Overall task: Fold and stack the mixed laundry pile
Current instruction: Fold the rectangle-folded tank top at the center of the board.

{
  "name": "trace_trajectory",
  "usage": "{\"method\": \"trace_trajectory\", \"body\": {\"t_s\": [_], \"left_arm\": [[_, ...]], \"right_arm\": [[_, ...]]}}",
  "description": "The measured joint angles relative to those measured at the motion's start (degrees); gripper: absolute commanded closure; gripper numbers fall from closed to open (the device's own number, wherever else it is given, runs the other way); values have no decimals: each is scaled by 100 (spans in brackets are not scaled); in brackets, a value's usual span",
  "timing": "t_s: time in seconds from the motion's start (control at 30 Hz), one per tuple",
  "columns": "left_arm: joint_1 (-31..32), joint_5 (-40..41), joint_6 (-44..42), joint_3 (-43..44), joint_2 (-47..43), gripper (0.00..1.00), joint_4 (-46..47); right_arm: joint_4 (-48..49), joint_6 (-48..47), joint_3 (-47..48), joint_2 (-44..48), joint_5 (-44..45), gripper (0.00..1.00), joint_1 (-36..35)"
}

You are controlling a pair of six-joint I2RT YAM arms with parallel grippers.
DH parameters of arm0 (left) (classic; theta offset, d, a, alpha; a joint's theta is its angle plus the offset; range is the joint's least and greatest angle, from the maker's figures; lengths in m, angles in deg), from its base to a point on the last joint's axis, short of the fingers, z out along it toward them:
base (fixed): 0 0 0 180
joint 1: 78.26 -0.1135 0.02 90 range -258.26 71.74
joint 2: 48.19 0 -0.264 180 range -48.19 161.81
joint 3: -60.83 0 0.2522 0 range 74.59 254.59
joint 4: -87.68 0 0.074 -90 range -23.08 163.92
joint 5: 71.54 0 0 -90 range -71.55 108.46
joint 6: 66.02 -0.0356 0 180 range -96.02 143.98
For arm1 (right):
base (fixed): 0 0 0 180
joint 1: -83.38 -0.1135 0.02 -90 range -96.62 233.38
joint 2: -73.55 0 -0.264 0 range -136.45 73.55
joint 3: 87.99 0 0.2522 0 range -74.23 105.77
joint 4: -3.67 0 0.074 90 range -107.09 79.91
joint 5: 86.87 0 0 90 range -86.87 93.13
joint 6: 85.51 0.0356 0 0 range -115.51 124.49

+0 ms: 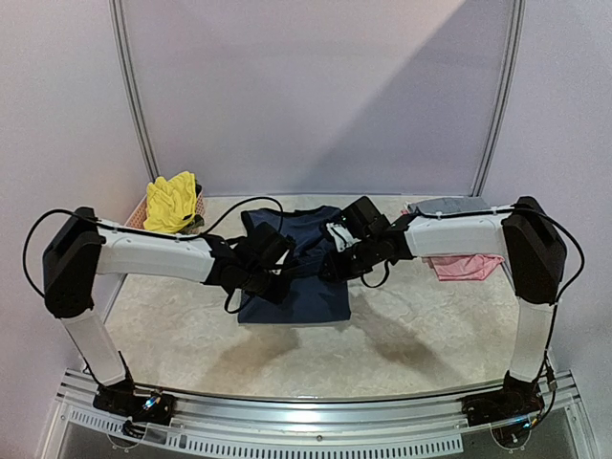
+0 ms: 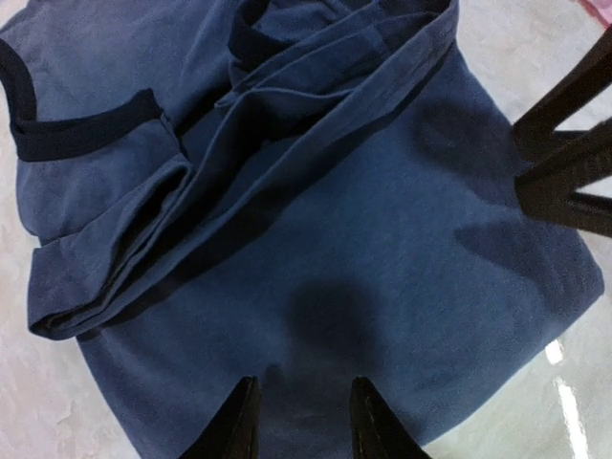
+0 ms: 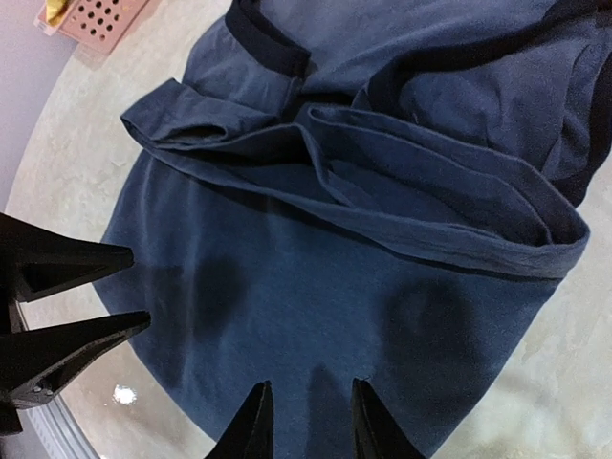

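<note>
The navy blue top (image 1: 304,287) lies partly folded in the middle of the table, its sleeves and dark-trimmed neck bunched at the far side. My left gripper (image 1: 275,279) hovers over its left part and my right gripper (image 1: 332,265) over its right part. In the left wrist view the left gripper (image 2: 304,382) is open and empty above the flat lower cloth (image 2: 382,249). In the right wrist view the right gripper (image 3: 311,384) is open and empty above the same cloth (image 3: 316,287). A yellow garment (image 1: 172,202), grey trousers (image 1: 449,205) and a pink piece (image 1: 465,267) lie apart.
A pink lattice basket (image 1: 137,214) stands at the back left under the yellow garment; it also shows in the right wrist view (image 3: 91,17). The other arm's fingers show at the right edge of the left wrist view (image 2: 564,143) and the left edge of the right wrist view (image 3: 67,296).
</note>
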Motion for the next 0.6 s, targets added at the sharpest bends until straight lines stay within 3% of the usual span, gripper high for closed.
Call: {"method": "trace_trajectory", "body": {"t_s": [0.37, 0.6], "left_arm": [[-232, -98, -125, 715, 1019, 68, -13], [-927, -326, -457, 1134, 1582, 68, 13]], "right_arm": [[-111, -92, 811, -863, -118, 78, 59], [-232, -114, 1550, -1429, -262, 80, 400]]}}
